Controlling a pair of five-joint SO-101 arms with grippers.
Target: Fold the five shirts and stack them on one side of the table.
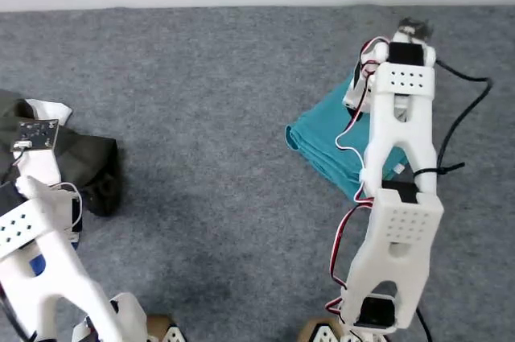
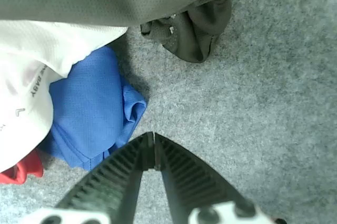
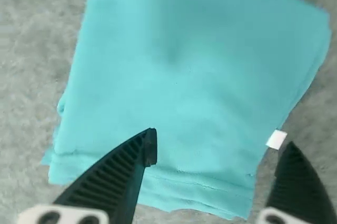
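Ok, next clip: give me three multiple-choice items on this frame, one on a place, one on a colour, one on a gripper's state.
1. Where does the folded teal shirt lie?
A. on the right side of the table
B. at its left edge
C. at its middle

2. What colour is the shirt nearest the left gripper?
A. yellow
B. blue
C. pink

3. How is the right gripper?
A. shut on the shirt
B. shut on nothing
C. open

Answers:
1 A: in the high view it lies under the right arm.
2 B: the blue shirt lies just beyond its closed tips.
3 C: its fingers stand apart above the teal shirt.
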